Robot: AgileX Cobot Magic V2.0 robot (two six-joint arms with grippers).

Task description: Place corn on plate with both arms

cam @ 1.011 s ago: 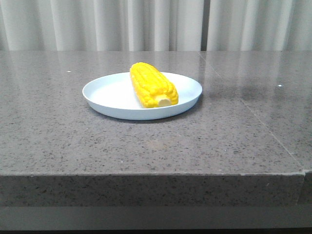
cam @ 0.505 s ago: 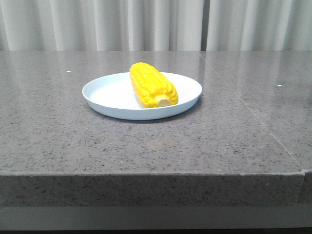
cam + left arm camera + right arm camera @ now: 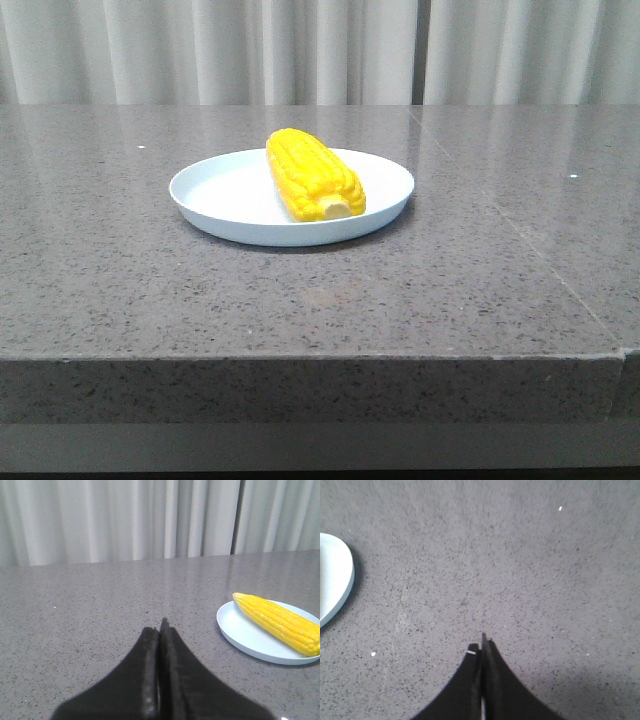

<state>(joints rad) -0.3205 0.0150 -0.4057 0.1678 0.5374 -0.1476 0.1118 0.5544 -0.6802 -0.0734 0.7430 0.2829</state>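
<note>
Half the plate (image 3: 335,577) cropped.

one corn (image 3: 313,178), one plate (image 3: 220,195), two end effectors

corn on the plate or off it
On it. The corn lies on its side inside the plate, pale stub end toward the front rim; both the left gripper and right gripper are shut and clear.

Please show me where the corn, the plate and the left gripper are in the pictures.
corn (image 3: 312,180), front view, middle of the yellow cob.
plate (image 3: 215,190), front view, bare floor left of the cob.
left gripper (image 3: 160,630), left wrist view, tips of the closed black fingers.
</note>
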